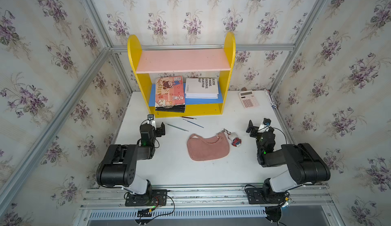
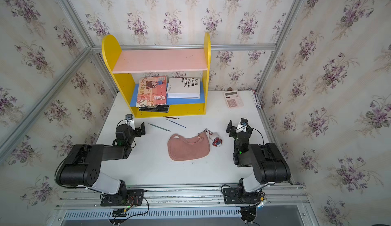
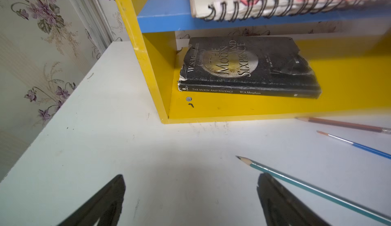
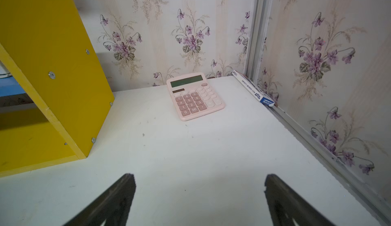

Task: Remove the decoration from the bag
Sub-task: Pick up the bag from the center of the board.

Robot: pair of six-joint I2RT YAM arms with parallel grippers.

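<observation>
the decoration (image 1: 235, 140) lies just beside the bag (image 1: 208, 148), apparently clipped to its chain (image 1: 219, 136). left gripper (image 1: 162, 128) and right gripper (image 1: 251, 128) hang well apart from the bag, jaws spread and empty: the reach hasn't begun. next, likely pin the bag and work the clasp (image 1: 226, 132).

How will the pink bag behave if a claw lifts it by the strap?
Probably floppy: the bag looks like soft fabric lying flat, so it would likely sag and fold. It is thin and likely light, so tugging the decoration may drag it across the table unless pinned. The decoration would probably dangle from its clasp.
</observation>
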